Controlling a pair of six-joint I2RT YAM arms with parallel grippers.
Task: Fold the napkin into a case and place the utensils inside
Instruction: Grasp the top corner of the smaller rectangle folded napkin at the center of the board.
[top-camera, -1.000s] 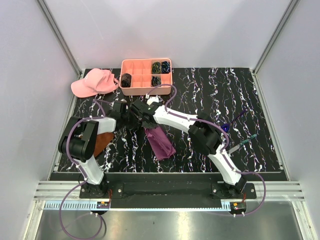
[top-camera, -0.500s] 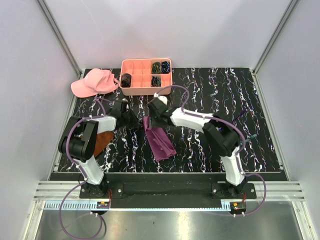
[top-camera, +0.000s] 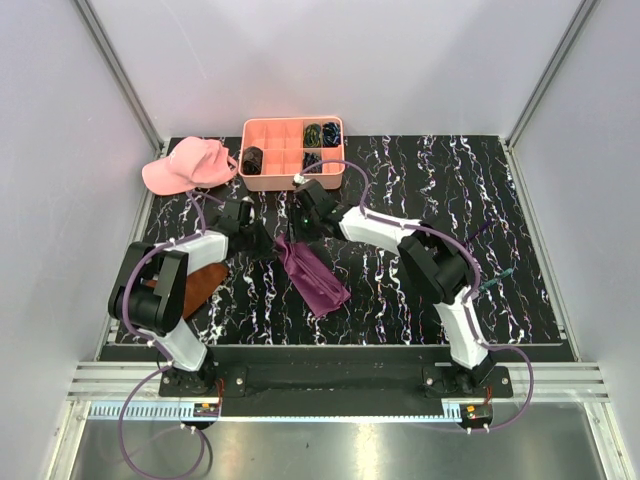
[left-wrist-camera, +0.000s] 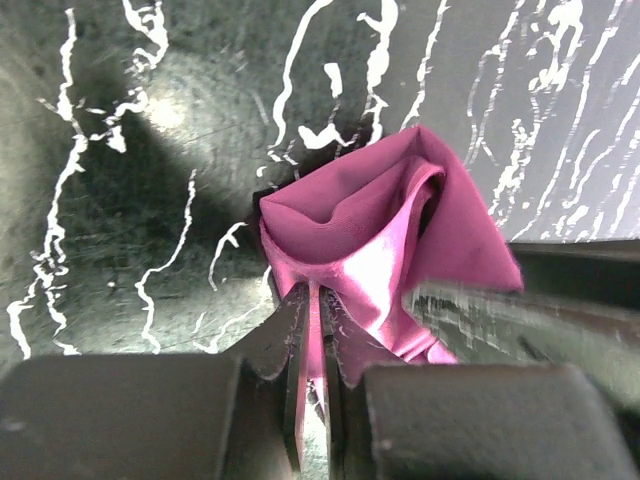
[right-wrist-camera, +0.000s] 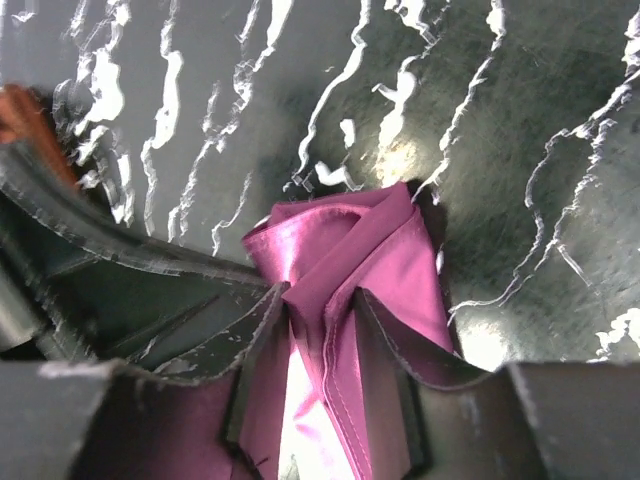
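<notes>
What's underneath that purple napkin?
Only the black marbled table shows around the napkin. Its folded layers cover whatever lies beneath or inside them, so that cannot be seen. The right gripper has the napkin's far end between its fingers; the left gripper is shut and empty beside it.

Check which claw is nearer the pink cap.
Left. The left claw is shut and empty at the napkin end, down-right of the pink cap; the right claw is at the same end, further right.

Black tabletop (top-camera: 500, 190) with white veining fills mid-frame; plain grey walls (top-camera: 330, 60) enclose it; an aluminium rail (top-camera: 570, 385) crosses the bottom.
</notes>
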